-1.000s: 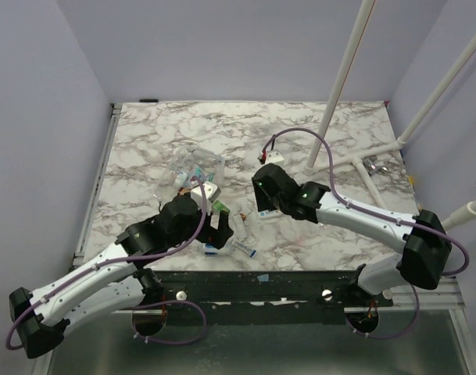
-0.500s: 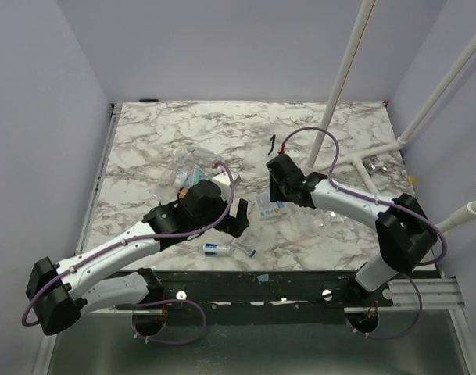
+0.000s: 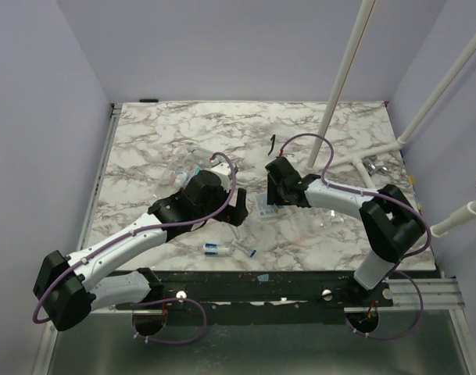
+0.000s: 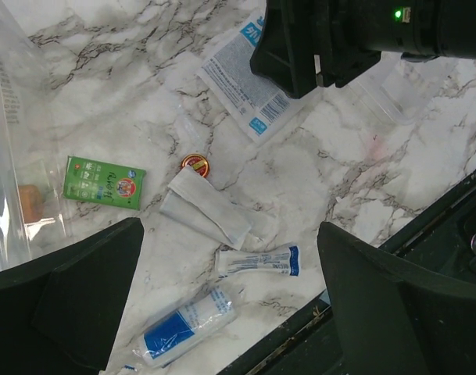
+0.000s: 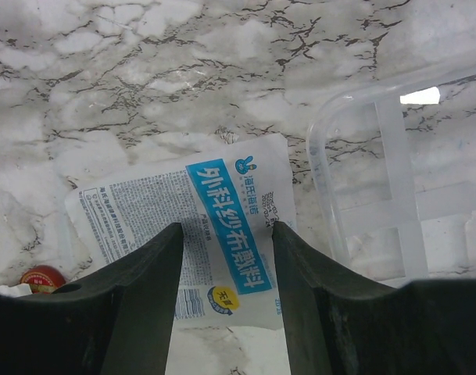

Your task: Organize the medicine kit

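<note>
Medicine kit (image 5: 394, 168), as best I can tell the clear rigid box with rounded corners, lies flat on the marble table (image 5: 144, 62), right of centre and just to the right of a blue-and-white gauze packet (image 5: 222, 195); its black handle and clasps show in no view, so I cannot tell which side is the front; the right gripper (image 5: 226, 234) hovers over the packet, jaws about half apart and gripping nothing; the left gripper (image 4: 230, 250) hangs wide and empty above a scatter of loose items, among them a green carton (image 4: 105, 182), a small red tin (image 4: 194, 162) and a white tube (image 4: 257, 260); a clear rigid container lies to the left of these; the box looks light, stiff and thin-walled, and slick enough to skate across the marble if pushed rather than pinched; a hold on one upright wall at its rim, one finger inside and one outside, seems safest; hinge and lid are probably the weak parts.
</note>
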Controlling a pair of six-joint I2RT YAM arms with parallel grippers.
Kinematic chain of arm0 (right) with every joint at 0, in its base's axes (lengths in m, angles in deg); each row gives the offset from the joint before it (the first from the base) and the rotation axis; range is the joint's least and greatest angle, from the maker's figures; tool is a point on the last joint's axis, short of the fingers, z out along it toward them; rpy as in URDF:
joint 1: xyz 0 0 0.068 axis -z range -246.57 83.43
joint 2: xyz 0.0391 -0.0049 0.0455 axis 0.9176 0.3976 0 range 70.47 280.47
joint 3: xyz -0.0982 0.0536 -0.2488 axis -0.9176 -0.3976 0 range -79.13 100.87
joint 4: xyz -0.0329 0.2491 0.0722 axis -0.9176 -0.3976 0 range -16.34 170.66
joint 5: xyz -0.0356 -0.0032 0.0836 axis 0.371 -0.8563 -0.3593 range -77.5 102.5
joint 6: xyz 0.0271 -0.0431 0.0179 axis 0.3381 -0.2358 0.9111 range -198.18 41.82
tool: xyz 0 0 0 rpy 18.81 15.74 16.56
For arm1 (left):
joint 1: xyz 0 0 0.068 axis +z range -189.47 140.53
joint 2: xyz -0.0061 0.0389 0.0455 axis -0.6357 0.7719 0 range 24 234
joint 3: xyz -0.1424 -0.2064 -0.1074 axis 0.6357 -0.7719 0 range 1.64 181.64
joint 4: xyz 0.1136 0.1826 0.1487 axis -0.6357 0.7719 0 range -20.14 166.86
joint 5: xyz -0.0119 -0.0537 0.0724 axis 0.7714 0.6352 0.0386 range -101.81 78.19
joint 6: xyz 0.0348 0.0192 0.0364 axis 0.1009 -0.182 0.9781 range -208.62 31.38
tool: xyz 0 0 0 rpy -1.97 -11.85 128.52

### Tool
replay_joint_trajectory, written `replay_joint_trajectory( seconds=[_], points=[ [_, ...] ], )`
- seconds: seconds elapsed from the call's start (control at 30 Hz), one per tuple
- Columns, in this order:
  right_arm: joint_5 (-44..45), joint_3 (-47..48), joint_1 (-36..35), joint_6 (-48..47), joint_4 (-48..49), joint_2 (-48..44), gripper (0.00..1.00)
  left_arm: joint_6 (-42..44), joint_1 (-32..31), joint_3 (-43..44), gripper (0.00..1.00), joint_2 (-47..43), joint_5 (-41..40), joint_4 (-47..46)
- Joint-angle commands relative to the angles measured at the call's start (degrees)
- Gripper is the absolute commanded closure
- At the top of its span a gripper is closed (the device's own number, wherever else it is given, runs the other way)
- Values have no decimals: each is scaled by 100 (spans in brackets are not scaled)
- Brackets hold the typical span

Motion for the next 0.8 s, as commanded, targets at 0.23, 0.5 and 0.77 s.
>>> replay_joint_trajectory(
  seconds=[0.23, 0.5, 0.77],
  points=[
    [-281, -197, 55, 155, 355, 517, 61, -120, 514, -128, 3, -25, 624, -390],
    [-213, -356, 55, 166, 435, 535, 99, -146, 536, -164, 3, 147, 1007, -305],
    [-242, -564, 56, 194, 589, 23, 99, -444, 535, -375, 3, 302, 1118, -214]
  ],
)
